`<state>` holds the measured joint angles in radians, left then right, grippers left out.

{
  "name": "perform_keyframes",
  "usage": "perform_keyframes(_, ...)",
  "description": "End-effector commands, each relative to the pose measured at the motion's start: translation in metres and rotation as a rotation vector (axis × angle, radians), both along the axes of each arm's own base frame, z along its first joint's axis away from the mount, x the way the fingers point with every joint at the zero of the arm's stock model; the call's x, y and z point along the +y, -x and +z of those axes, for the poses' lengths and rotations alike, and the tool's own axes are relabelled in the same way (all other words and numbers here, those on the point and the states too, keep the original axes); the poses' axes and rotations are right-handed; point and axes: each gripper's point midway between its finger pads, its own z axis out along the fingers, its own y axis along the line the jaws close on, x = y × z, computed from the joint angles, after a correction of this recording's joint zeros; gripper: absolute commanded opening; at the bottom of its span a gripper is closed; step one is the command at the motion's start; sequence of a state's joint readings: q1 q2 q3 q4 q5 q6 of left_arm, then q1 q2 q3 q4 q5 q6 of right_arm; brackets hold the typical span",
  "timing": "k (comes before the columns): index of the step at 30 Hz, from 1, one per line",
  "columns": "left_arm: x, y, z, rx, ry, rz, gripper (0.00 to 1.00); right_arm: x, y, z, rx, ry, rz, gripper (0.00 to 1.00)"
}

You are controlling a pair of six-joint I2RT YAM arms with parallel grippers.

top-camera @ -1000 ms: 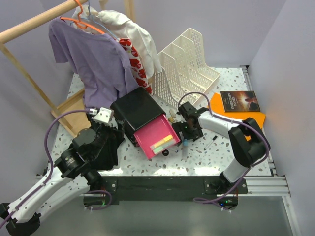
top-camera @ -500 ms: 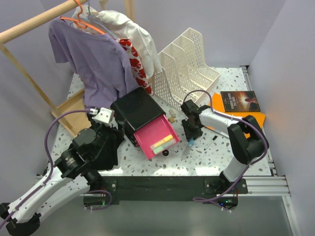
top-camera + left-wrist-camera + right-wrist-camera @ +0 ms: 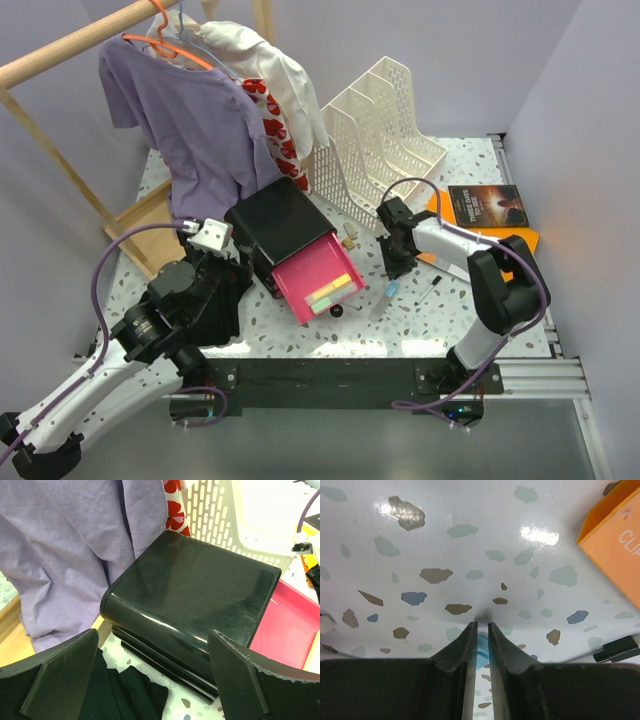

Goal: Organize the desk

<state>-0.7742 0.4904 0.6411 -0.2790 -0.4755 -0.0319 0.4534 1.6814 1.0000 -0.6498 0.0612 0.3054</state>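
The right gripper (image 3: 480, 626) has its jaws nearly together, empty, right by a thin pale-blue thing (image 3: 481, 649), probably a pen, though little of it shows. A firm hold and a straight lift should come before any swing toward the pink drawer (image 3: 318, 275). The left gripper (image 3: 152, 639) hangs with jaws wide apart, while the desk (image 3: 470, 165) — white, dark-speckled, black-framed at its near edge — lies cluttered beneath both arms.

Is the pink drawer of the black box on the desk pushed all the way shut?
No, the pink drawer sticks well out of the black box, and the top view shows its open inside.
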Motion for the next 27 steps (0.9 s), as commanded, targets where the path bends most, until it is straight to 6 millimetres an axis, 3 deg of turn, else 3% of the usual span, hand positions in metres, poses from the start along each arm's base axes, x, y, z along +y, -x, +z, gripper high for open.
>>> perform_keyframes(1, 0.000, -0.001, 0.009, -0.021, 0.007, -0.002, 0.95, 0.003, -0.024, 0.021, -0.122, -0.038, -0.007, 0.17)
perform_keyframes(4, 0.001, 0.000, 0.010, -0.025, 0.010, -0.002, 0.95, 0.006, -0.034, 0.032, -0.150, -0.070, 0.026, 0.19)
perform_keyframes(5, 0.001, 0.000, 0.010, -0.024, 0.009, -0.002, 0.95, 0.019, -0.033, 0.040, -0.149, -0.139, 0.088, 0.24)
perform_keyframes(6, 0.001, 0.000, 0.010, -0.024, 0.009, -0.002, 0.96, 0.024, -0.034, 0.045, -0.161, -0.161, 0.231, 0.36)
perform_keyframes(8, 0.001, 0.000, 0.010, -0.025, 0.010, -0.002, 0.95, 0.049, -0.020, 0.066, -0.146, -0.304, 0.467, 0.46)
perform_keyframes(9, 0.000, 0.000, 0.010, -0.025, 0.010, -0.003, 0.95, 0.047, -0.010, 0.072, -0.139, -0.302, 0.659, 0.55)
perform_keyframes(11, 0.000, -0.001, 0.010, -0.025, 0.009, -0.006, 0.96, 0.053, 0.006, 0.086, -0.150, -0.363, 0.833, 0.63)
perform_keyframes(14, -0.001, -0.001, 0.009, -0.022, 0.005, -0.006, 0.95, 0.043, 0.024, 0.087, -0.158, -0.342, 1.087, 0.67)
perform_keyframes(15, -0.001, -0.001, 0.009, -0.021, 0.004, -0.008, 0.95, 0.037, 0.038, 0.085, -0.155, -0.343, 1.257, 0.69)
perform_keyframes(17, -0.001, -0.001, 0.009, -0.021, 0.004, -0.007, 0.96, 0.028, 0.051, 0.080, -0.153, -0.326, 1.421, 0.77)
perform_keyframes(20, -0.001, -0.001, 0.009, -0.022, 0.005, -0.006, 0.96, 0.008, 0.064, 0.062, -0.231, -0.217, 1.840, 0.80)
perform_keyframes(23, -0.001, -0.002, 0.008, -0.017, 0.000, -0.007, 0.96, 0.001, 0.066, 0.047, -0.294, -0.128, 2.001, 0.83)
perform_keyframes(27, -0.001, -0.002, 0.007, -0.015, -0.002, -0.003, 0.96, 0.019, 0.053, 0.049, -0.356, -0.183, 2.040, 0.83)
